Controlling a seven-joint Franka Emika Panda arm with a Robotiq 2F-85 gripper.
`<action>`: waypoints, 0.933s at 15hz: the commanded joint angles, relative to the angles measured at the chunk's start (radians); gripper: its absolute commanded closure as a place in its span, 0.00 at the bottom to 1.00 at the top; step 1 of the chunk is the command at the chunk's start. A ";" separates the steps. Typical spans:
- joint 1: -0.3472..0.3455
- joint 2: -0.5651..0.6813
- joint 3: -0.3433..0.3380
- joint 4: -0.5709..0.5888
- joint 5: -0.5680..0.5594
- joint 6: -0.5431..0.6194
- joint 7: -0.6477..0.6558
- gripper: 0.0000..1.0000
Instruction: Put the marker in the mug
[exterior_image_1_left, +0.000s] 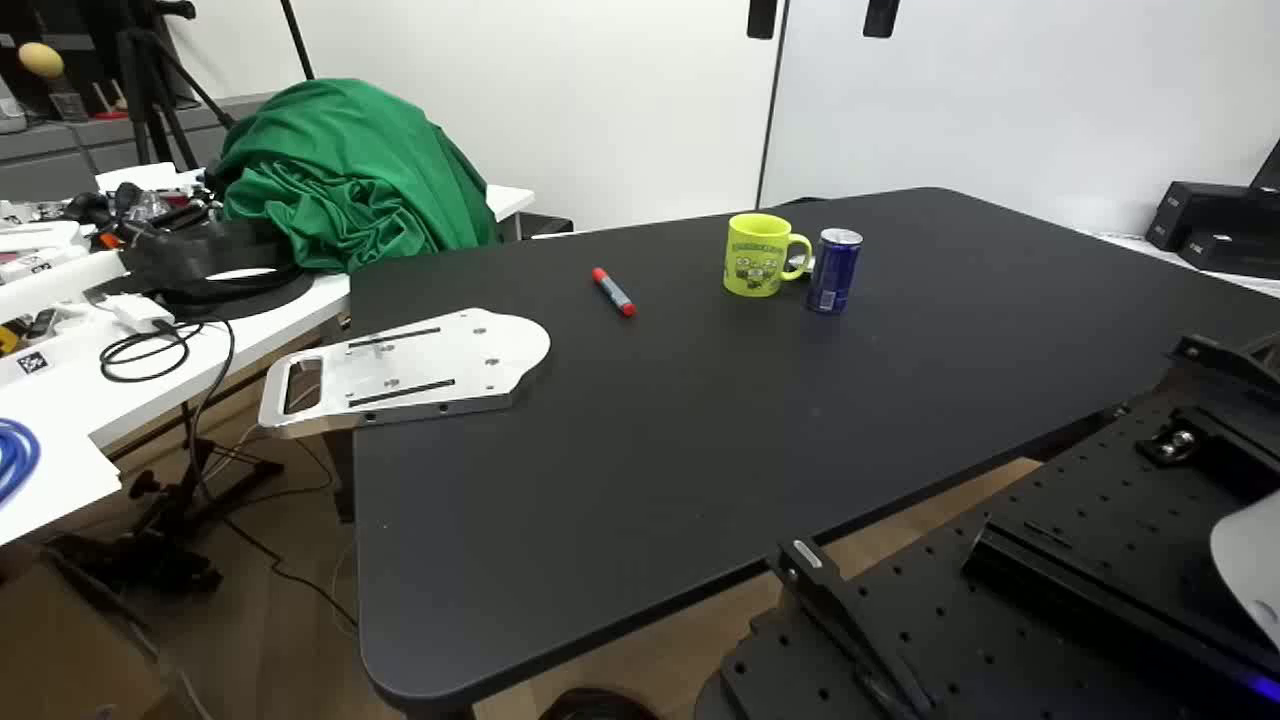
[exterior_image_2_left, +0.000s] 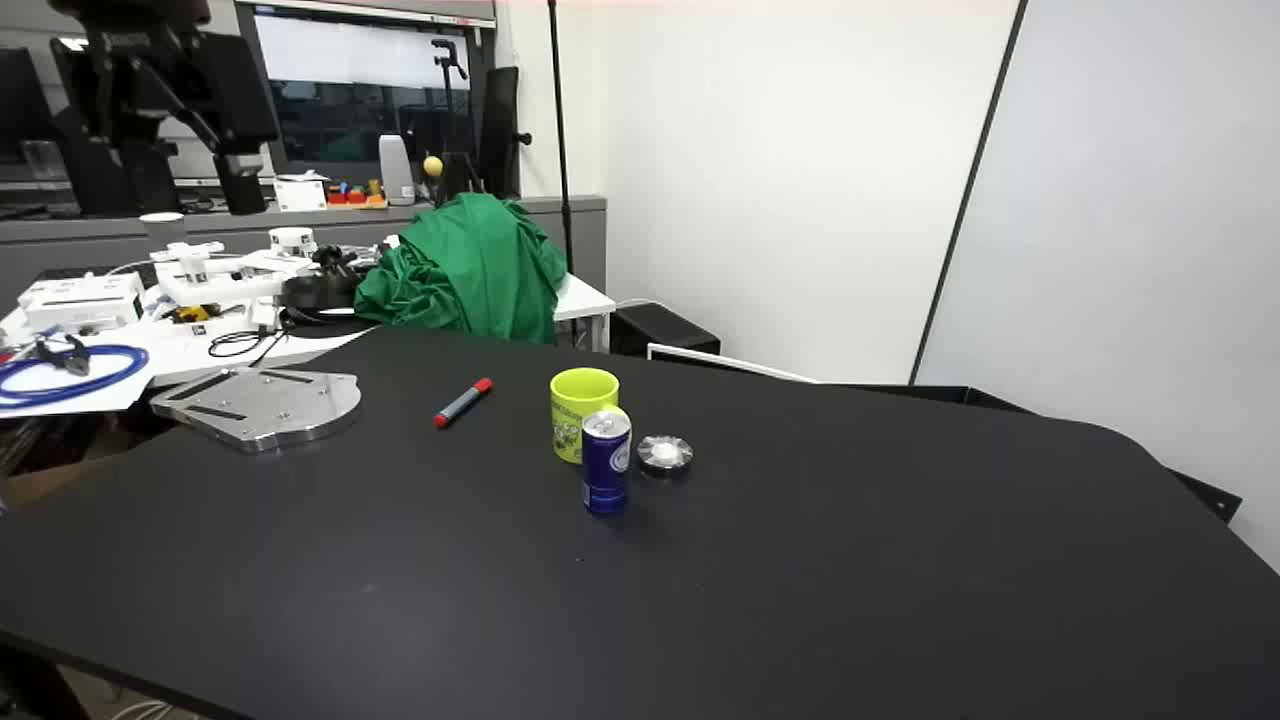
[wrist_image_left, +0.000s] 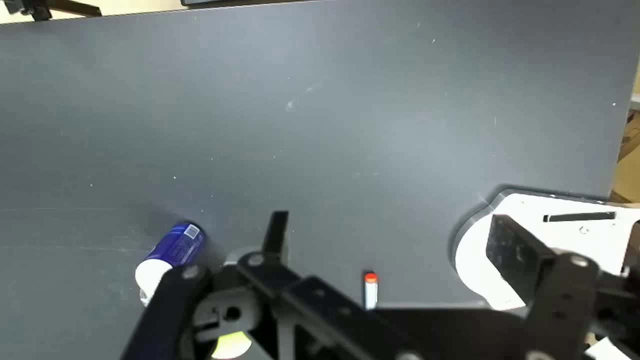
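The marker, a thin grey stick with red ends, lies on the black table in both exterior views (exterior_image_1_left: 613, 292) (exterior_image_2_left: 463, 403). In the wrist view its red end and part of its body show (wrist_image_left: 370, 291); the gripper hides the rest. The yellow-green mug stands upright in both exterior views (exterior_image_1_left: 753, 262) (exterior_image_2_left: 574, 405), its handle toward the can. Only a bit of it shows in the wrist view (wrist_image_left: 232, 345). My gripper (wrist_image_left: 390, 220) is open and empty, high above the table. Its fingertips show at the top of an exterior view (exterior_image_1_left: 822, 20) and at upper left in an exterior view (exterior_image_2_left: 195, 190).
A dark blue can (exterior_image_1_left: 835, 270) stands beside the mug, partly in front of it in an exterior view (exterior_image_2_left: 606, 475). A small round silver object (exterior_image_2_left: 665, 453) lies near them. A silver metal plate (exterior_image_1_left: 440, 362) lies at the table's edge. A green cloth (exterior_image_1_left: 350, 170) covers something behind.
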 joint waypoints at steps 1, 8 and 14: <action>0.014 0.001 -0.014 0.001 -0.009 -0.001 0.007 0.00; 0.014 0.001 -0.014 0.001 -0.009 -0.001 0.007 0.00; 0.004 0.107 -0.028 0.084 -0.032 0.035 -0.039 0.00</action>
